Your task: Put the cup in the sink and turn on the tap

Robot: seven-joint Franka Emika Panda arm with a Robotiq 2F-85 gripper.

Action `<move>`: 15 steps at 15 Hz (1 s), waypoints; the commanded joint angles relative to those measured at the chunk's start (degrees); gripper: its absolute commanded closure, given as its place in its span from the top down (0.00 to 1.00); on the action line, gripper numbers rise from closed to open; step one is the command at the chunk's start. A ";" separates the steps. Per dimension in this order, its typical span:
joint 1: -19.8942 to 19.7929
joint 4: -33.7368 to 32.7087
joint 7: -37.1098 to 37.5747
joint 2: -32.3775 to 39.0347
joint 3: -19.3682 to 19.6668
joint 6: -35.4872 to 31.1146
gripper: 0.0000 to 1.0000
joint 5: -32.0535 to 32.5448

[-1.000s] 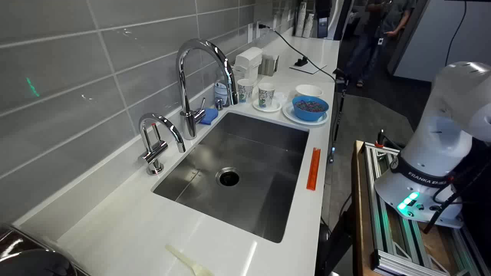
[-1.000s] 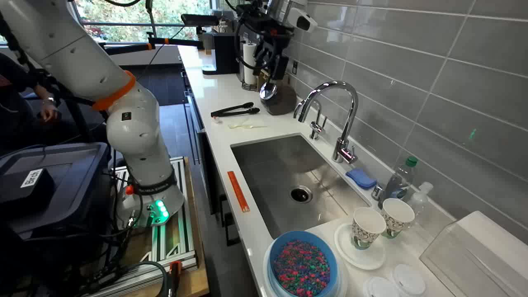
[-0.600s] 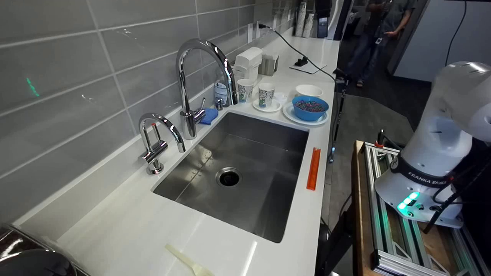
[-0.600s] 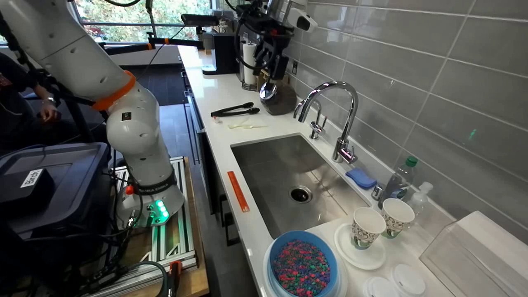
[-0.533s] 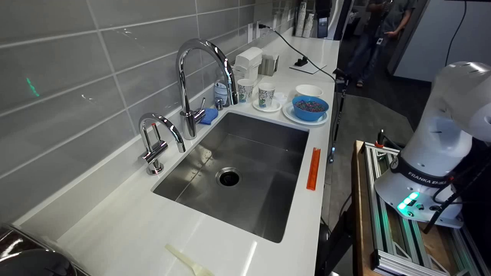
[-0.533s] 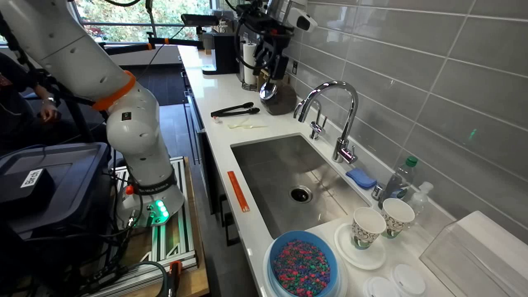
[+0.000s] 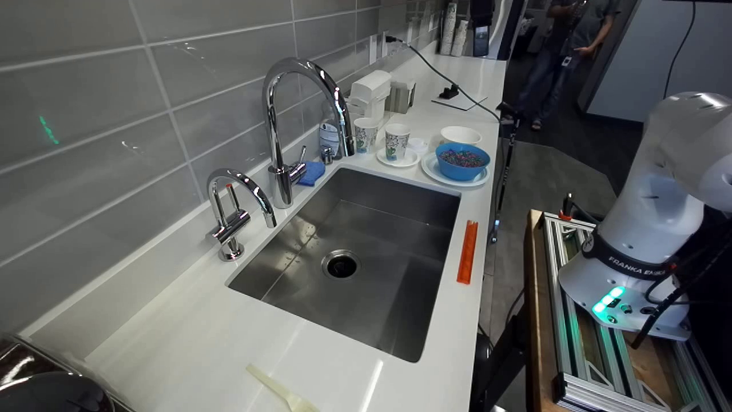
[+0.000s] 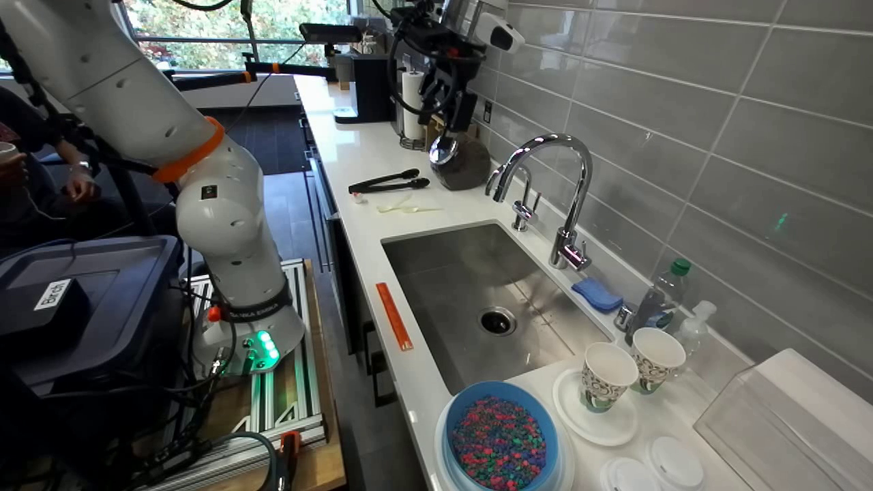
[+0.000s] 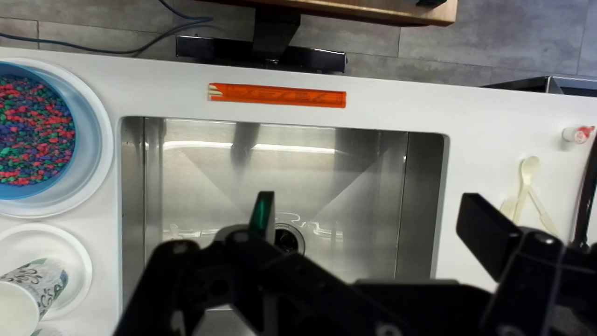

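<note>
- Hanging at 4 o'clock from the middle of the wrist view, the gripper (image 9: 373,224) has its jaws spread wide, one seen beside the drain (image 9: 288,239), the other at 3 o'clock from it, against the white countertop (image 9: 480,158)
- Cup (image 8: 607,383): upright on a white plate (image 8: 569,409), outside the sink (image 8: 443,300) and at 4 o'clock from it in an exterior view
- Second cup (image 8: 655,369): upright, just beside the first at 2 o'clock; which of the two is meant, I cannot tell
- Tap (image 7: 274,137): tall and arched, between 10 and 11 o'clock from the sink in an exterior view, with a lower tap (image 7: 229,226) at 8 o'clock from it
- Blue bowl (image 7: 460,171): filled with coloured bits, between 1 and 2 o'clock from the sink in an exterior view
- Orange packet (image 9: 280,95): along the sink's edge, at 12 o'clock in the wrist view
- Black tongs (image 8: 385,182): at 11 o'clock from the sink in an exterior view
</note>
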State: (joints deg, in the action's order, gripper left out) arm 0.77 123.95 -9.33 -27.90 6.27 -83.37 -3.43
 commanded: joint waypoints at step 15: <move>-3.06 -1.13 0.96 1.85 0.86 -1.86 1.00 -0.26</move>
State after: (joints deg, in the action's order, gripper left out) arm -1.64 122.92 -8.14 -26.13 7.63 -85.33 -3.49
